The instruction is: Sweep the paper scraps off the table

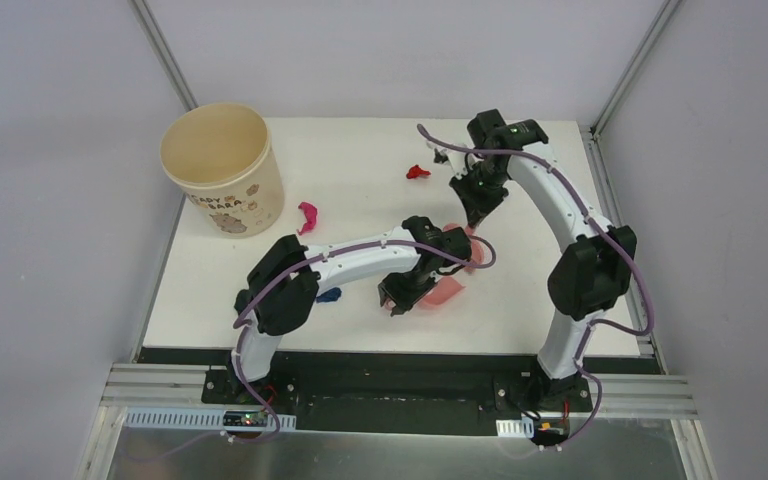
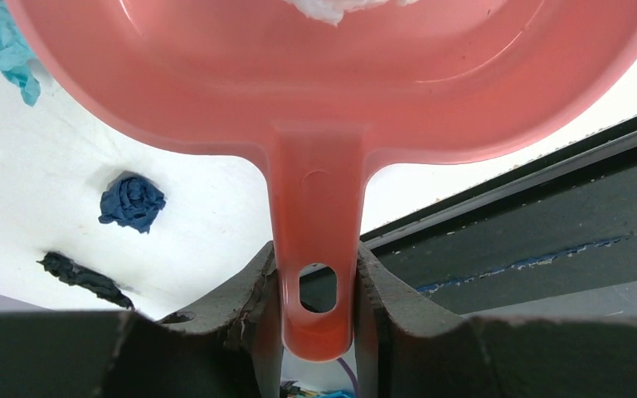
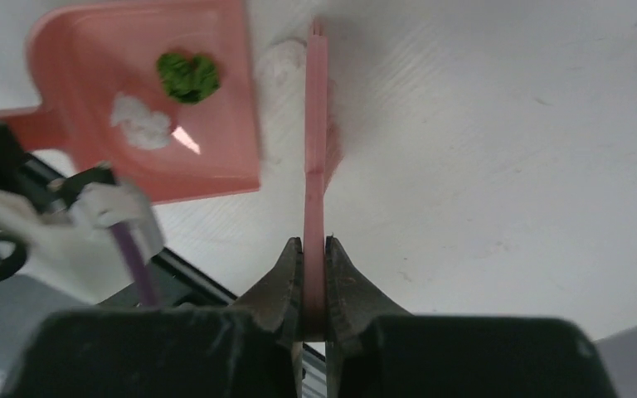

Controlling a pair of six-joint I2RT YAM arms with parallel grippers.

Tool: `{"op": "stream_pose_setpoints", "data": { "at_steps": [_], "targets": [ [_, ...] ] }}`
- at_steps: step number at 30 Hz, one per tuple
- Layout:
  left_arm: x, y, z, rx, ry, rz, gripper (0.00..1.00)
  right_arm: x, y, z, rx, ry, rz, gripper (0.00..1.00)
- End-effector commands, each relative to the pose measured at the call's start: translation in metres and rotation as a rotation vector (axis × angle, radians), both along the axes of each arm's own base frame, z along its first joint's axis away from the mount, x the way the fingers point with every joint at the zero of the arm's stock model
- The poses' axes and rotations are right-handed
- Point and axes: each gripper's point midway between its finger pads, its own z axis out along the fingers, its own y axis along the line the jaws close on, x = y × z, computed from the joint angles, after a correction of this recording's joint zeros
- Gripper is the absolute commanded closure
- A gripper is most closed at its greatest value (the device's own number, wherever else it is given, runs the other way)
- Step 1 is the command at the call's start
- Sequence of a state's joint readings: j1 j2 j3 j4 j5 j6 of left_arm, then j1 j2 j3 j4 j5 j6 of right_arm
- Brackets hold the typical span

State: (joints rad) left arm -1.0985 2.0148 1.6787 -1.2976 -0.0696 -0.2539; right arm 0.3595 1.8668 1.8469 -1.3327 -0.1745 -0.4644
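Note:
My left gripper (image 2: 315, 253) is shut on the handle of the pink dustpan (image 2: 332, 75), which lies near the front of the table (image 1: 360, 160). In the pan lie a green scrap (image 3: 187, 76) and a white scrap (image 3: 141, 124). My right gripper (image 3: 314, 245) is shut on the pink hand brush (image 3: 316, 149), whose head rests on the table just beside the pan's mouth. Loose paper scraps lie about: dark blue (image 2: 133, 201), teal (image 2: 0, 41), magenta (image 1: 307, 215) and red (image 1: 418, 171).
A beige round bucket (image 1: 222, 165) stands at the table's back left corner. The black front edge (image 1: 390, 355) runs just in front of the dustpan handle. A thin dark strip (image 2: 83, 278) lies near the blue scrap. Grey walls close in the left, right and back.

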Motion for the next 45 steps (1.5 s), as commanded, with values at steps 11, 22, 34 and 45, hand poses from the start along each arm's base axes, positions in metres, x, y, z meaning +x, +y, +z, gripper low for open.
{"op": "stream_pose_setpoints", "data": {
  "at_steps": [11,22,34,45],
  "targets": [
    [0.011,-0.015,-0.018,-0.028,-0.002,-0.016,1.00,-0.096,-0.015,0.069,0.177,0.032,0.048,1.00],
    [-0.005,0.002,-0.002,-0.061,0.002,0.035,1.00,0.079,-0.104,0.106,-0.140,-0.451,-0.189,1.00],
    [-0.029,0.029,0.014,-0.001,0.070,0.070,1.00,0.252,-0.110,0.062,-0.351,-0.716,-0.148,1.00],
    [-0.029,0.026,-0.002,0.043,0.106,0.059,1.00,0.156,-0.003,0.011,-0.246,-0.427,0.222,1.00]
  ]
}}
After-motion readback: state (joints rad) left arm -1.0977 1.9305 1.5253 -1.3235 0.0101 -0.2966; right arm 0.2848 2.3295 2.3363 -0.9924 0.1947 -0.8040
